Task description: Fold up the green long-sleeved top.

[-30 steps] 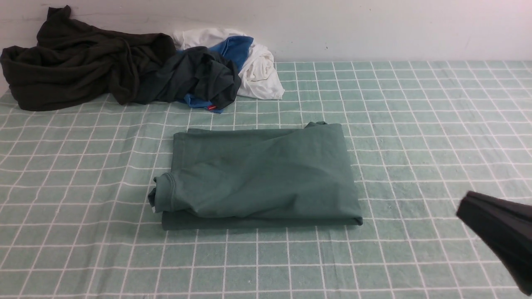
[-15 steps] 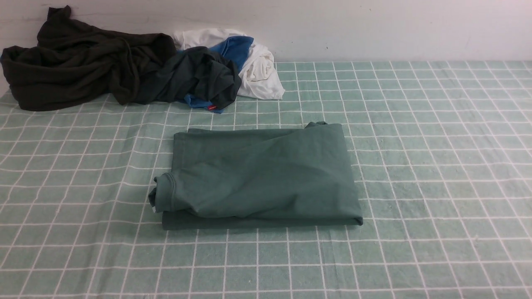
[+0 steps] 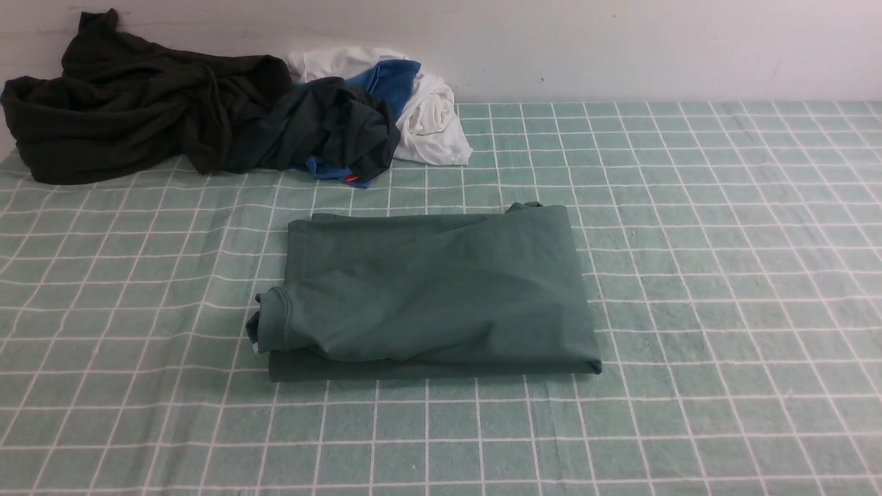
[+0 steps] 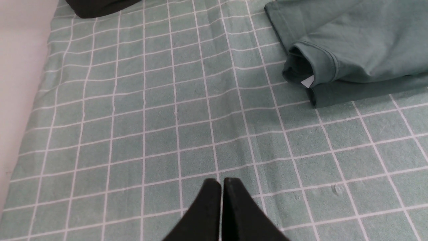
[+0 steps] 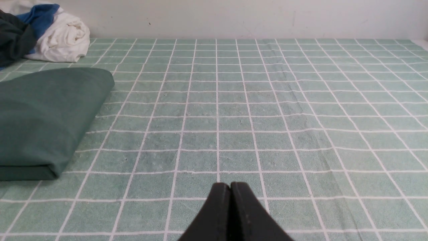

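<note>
While sitting mid-desk on the mint grid cloth, looks neatly folded: green long-sleeved top, muted sage, squared into a flat rectangle, ribbed neck poking out at its left edge with a tiny white tag. Left hand pinched closed on nothing, right hand same, both well apart from it.
</note>
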